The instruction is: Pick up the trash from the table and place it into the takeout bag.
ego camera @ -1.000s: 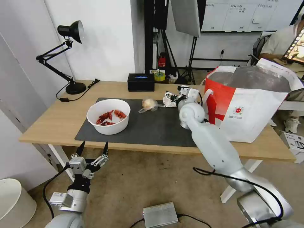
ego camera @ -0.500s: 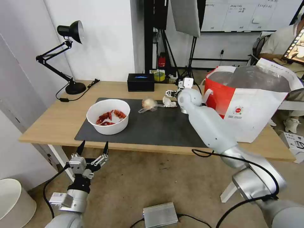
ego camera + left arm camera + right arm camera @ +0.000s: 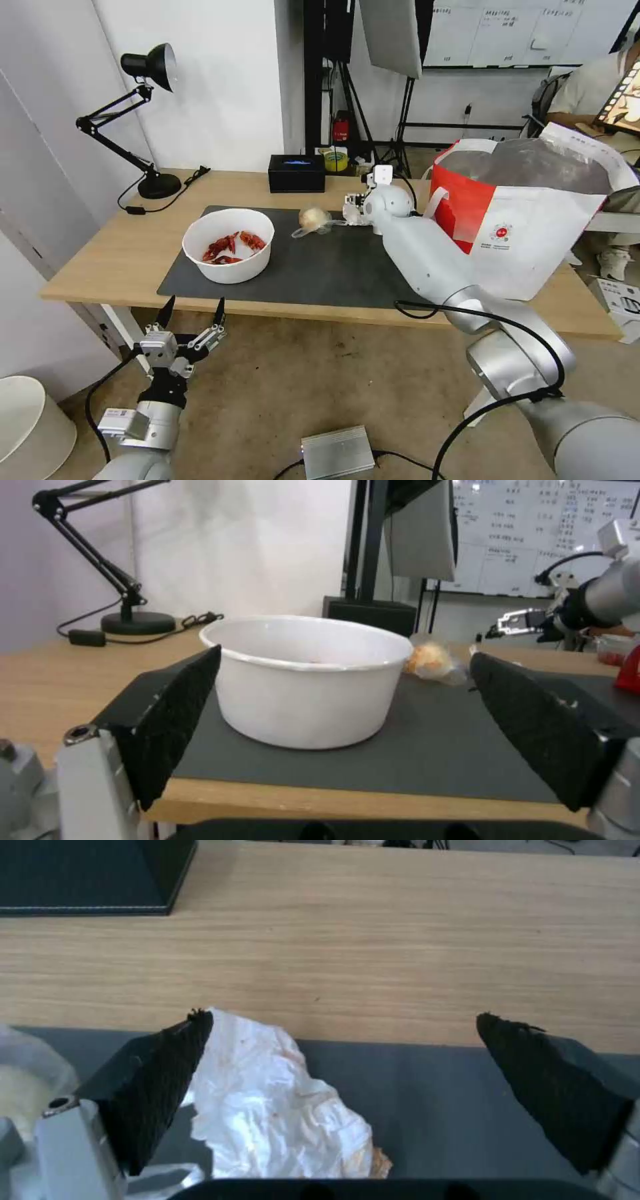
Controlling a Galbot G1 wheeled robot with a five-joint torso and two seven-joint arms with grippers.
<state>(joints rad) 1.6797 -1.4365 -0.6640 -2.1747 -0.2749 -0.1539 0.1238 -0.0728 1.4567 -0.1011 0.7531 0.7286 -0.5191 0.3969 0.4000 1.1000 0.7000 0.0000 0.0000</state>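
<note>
Hovering right over the crumpled white tissue (image 3: 280, 1110), the right gripper (image 3: 340, 1040) has its fingers spread wide, nothing pinched. In the right wrist view one finger (image 3: 160, 1075) sits against the tissue's edge while the other (image 3: 553, 1080) is well off to the side over the dark grey mat (image 3: 427, 1110), so the tissue isn't centred between them. In the head view the gripper (image 3: 355, 201) is at the far edge of the mat, with the wrapped beige lump (image 3: 313, 219) just beside it and the takeout bag (image 3: 533, 227) standing on the table (image 3: 120, 247) on its other side. The white bowl of crayfish shells (image 3: 229, 244) sits further off on the mat. The left gripper (image 3: 190, 320) is held in front of the table's front edge, also spread open, idle.

What could go wrong, I reckon: with the tissue off to one finger, a close might just shove it sideways or only nip a corner, and it could drop out on the way to the bag. The clear wrap is near enough to get snagged too.

Compared with a second ago, the right arm has brought its gripper lower and shifted it slightly toward the lump. The tissue, bowl and bag haven't budged.
</note>
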